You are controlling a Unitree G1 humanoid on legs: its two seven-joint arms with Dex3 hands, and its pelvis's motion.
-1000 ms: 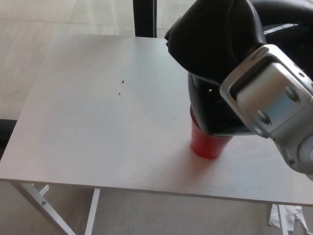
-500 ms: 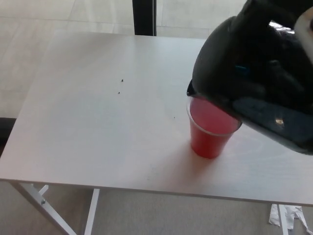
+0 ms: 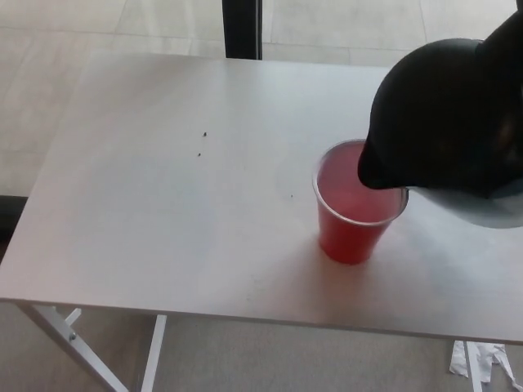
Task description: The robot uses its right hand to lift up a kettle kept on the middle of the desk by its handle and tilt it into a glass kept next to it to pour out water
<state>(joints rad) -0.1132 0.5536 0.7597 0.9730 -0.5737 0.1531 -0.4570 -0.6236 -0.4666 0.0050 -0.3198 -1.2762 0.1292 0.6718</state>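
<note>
**Black kettle tilted over the red cup at the right of the surface**

The left part of the pale surface [image 3: 147,204] is bare apart from a few tiny dark specks [image 3: 203,144] near its middle. Its white metal legs [image 3: 78,347] show below the front left edge, above a grey floor. Past the far edge, a dark vertical post [image 3: 241,28] stands against light floor tiles.

Right of centre stands the glass, here a translucent red cup [image 3: 353,237], upright on the surface near the front edge. Its clear rim is open, and the inside looks pinkish red; whether liquid is in it cannot be told from this view.

Above and to the right of the cup hangs the kettle [image 3: 445,118], a large black rounded body lifted off the surface and tilted toward the cup. Its lowest dark point overlaps the cup's right rim in the picture, so the spout sits over or just at the cup's mouth. No stream of water can be made out. A pale grey curved part shows under the kettle at the right edge.

The right hand cannot be picked out from the black mass at the frame's right edge, so whether its fingers are clamped on the handle cannot be told. The left hand does not show.

At the bottom right corner, crumpled white paper [image 3: 482,363] lies on the floor.
</note>
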